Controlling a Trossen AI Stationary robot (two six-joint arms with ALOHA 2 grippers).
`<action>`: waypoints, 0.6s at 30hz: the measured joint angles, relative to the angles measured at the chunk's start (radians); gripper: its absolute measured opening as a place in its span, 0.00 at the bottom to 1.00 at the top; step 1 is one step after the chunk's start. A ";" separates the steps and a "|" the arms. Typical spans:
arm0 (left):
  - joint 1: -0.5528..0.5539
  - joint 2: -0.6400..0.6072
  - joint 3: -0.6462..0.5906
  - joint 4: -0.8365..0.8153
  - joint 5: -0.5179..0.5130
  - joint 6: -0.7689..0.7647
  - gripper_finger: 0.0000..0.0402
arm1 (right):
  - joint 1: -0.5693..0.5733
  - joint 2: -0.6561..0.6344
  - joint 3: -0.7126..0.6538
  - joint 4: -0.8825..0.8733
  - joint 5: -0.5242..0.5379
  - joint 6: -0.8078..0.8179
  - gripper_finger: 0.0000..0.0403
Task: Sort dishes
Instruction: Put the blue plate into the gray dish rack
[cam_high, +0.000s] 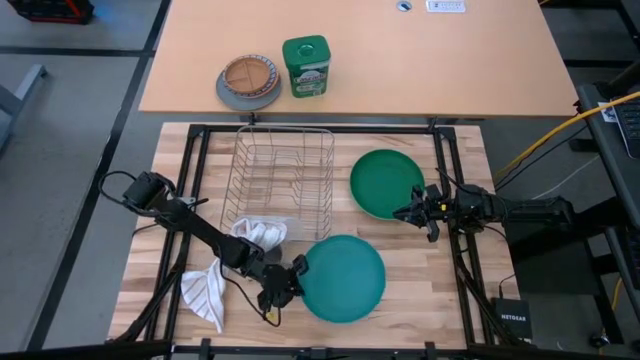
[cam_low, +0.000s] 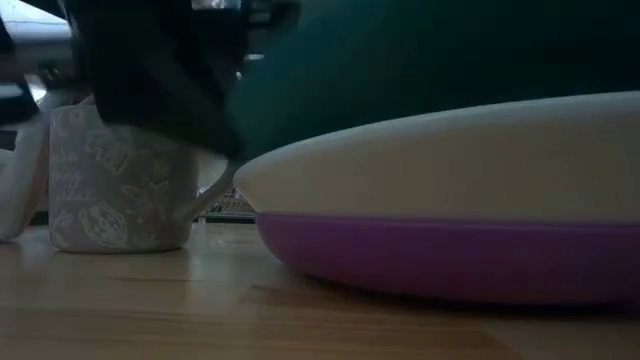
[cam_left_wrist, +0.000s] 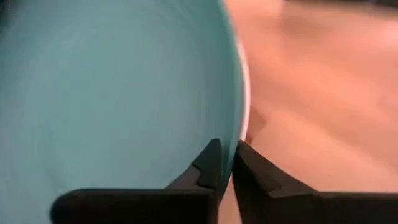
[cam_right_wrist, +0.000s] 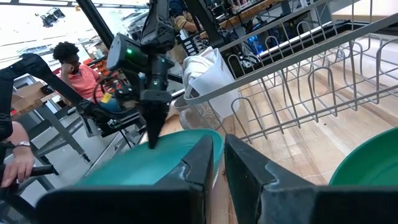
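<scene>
The left gripper (cam_high: 290, 280) is closed on the nine o'clock rim of the round teal plastic plate (cam_high: 345, 278). The right gripper (cam_high: 408, 212) stands narrow, holding nothing, at five o'clock of the darker green round plate (cam_high: 385, 182).

Grey floor (cam_high: 70, 150), tan desk (cam_high: 400, 60) behind — person (cam_right_wrist: 74, 68) seated beyond

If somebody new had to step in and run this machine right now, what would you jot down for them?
Left gripper: shut on the rim of the teal plate, at the table's front.
Right gripper: at the edge of the green plate, beside the wire rack; grip unclear.
The low view shows the teal plate topping a white plate and a purple plate.
Done: nothing in the rack yet.
Left: all four plates to sort.
</scene>
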 joint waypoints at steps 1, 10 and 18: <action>0.000 0.000 0.000 0.019 -0.001 -0.021 0.02 | 0.000 0.000 0.000 0.000 0.000 0.000 0.12; 0.008 -0.003 0.000 0.230 -0.017 -0.190 0.01 | 0.000 0.000 0.000 0.045 0.000 -0.012 0.12; 0.017 -0.003 -0.001 0.426 -0.026 -0.327 0.01 | 0.000 0.001 0.046 0.235 0.000 -0.231 0.12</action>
